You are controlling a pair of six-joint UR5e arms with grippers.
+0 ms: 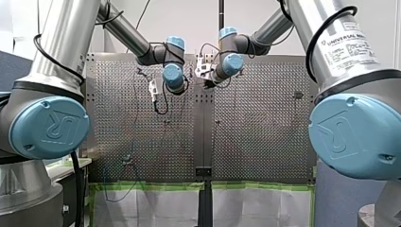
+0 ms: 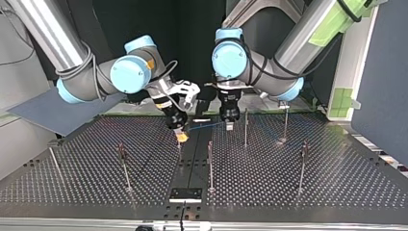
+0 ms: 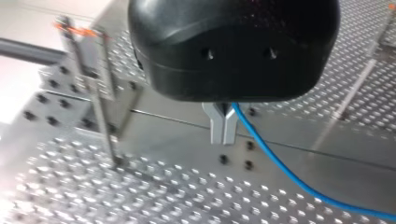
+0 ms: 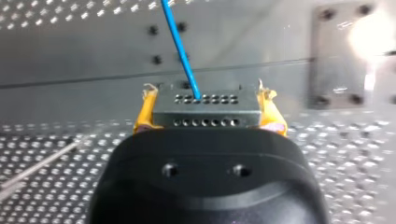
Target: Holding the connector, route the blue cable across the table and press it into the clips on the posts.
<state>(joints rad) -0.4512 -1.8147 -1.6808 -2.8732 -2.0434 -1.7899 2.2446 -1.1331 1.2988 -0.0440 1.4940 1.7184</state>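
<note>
My right end effector, yellow pads, pinches a grey perforated metal connector. A thin blue cable runs from it to my left end effector, metal fingers pressed together on the cable, above mid perforated metal worktop.

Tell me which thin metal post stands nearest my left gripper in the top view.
The thin metal post just to the view's right of my left gripper; all other posts stand farther away.

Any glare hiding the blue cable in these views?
Right wrist view: glare flares on the table beside the blue cable, not over it. Left wrist view: table edge washed white, cable plain. Top view: dim backdrop, cable faint but traceable.
</note>
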